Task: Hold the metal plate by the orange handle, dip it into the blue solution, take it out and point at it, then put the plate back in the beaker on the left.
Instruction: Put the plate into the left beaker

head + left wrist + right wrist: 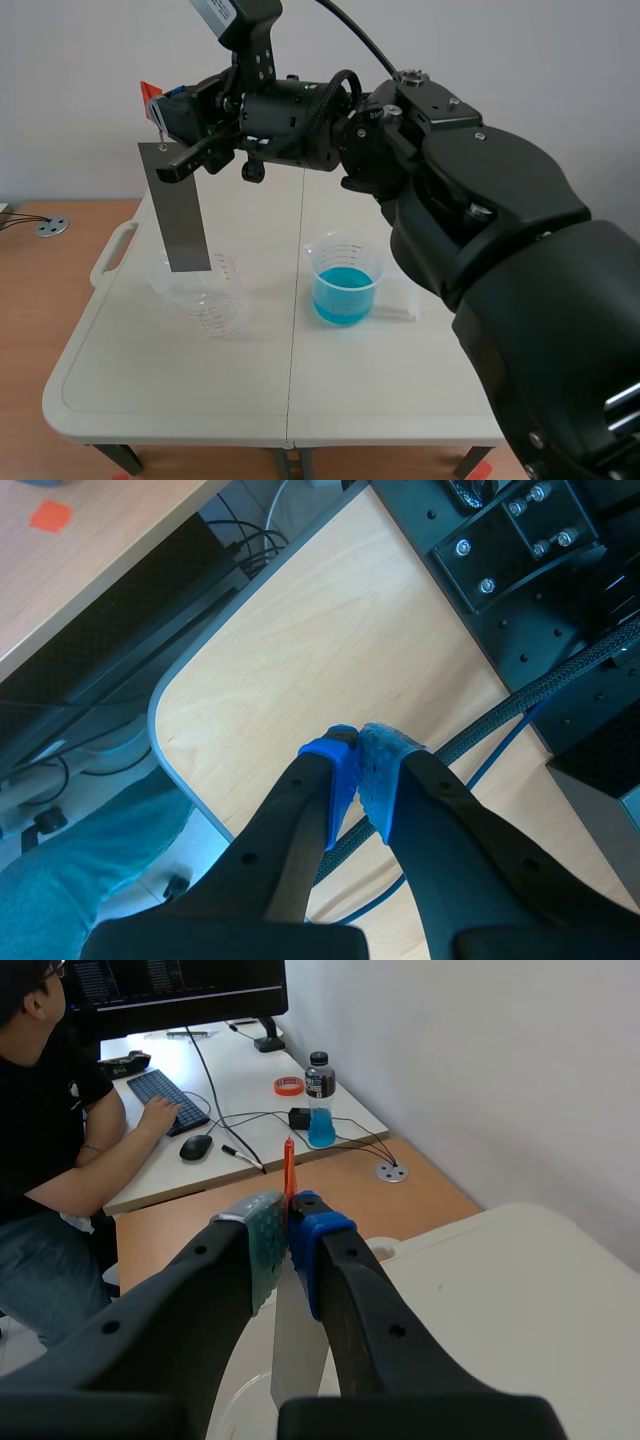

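My right gripper reaches across from the right to the table's left side, shut on the orange handle of the grey metal plate. The plate hangs upright, its lower edge at about the mouth of the empty clear beaker. To the right stands the beaker of blue solution. In the right wrist view the orange handle sticks up between the pads of the right gripper, and the plate hangs below. My left gripper is shut on nothing over a wooden desktop, outside the scene view.
The beakers stand on a white folding table with a handle cut-out at its left end. A person sits at a desk beyond, near a bottle. A black cable runs past the left gripper.
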Available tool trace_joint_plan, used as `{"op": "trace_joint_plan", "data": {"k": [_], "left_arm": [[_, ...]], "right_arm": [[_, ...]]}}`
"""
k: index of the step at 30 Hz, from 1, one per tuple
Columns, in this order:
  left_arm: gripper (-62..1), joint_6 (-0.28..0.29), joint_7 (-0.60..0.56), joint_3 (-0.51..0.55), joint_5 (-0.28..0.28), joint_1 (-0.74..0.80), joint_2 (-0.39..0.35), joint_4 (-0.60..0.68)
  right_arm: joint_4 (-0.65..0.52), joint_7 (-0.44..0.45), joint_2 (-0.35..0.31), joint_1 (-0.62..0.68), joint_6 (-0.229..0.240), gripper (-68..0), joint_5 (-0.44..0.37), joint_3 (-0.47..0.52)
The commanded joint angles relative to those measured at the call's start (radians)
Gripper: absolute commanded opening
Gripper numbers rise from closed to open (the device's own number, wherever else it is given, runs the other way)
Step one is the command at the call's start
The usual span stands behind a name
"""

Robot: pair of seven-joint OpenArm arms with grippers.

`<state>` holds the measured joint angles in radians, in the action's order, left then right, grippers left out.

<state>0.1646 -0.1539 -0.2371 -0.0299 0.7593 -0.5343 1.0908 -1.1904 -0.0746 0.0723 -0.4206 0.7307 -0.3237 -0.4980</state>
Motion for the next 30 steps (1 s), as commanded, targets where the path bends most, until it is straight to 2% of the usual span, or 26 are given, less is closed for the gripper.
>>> {"op": "trace_joint_plan", "data": {"k": [1,14,30], "left_arm": [[-58.2,0.005,-0.007,0.002,-0.003,0.013,0.002,0.015],[-58.2,0.005,-0.007,0.002,-0.003,0.013,0.002,0.015],[-58.2,0.005,-0.007,0.002,-0.003,0.013,0.002,0.015]], "right_arm": [[0.009,0.029,0.014,-0.023,0.005,-66.0,0.003,-0.001],[0.135,0.084,0.039,-0.023,0.015,-66.0,0.059,-0.002],[0.214,0.113,0.039,-0.022,0.015,-66.0,0.089,-0.086]]}}
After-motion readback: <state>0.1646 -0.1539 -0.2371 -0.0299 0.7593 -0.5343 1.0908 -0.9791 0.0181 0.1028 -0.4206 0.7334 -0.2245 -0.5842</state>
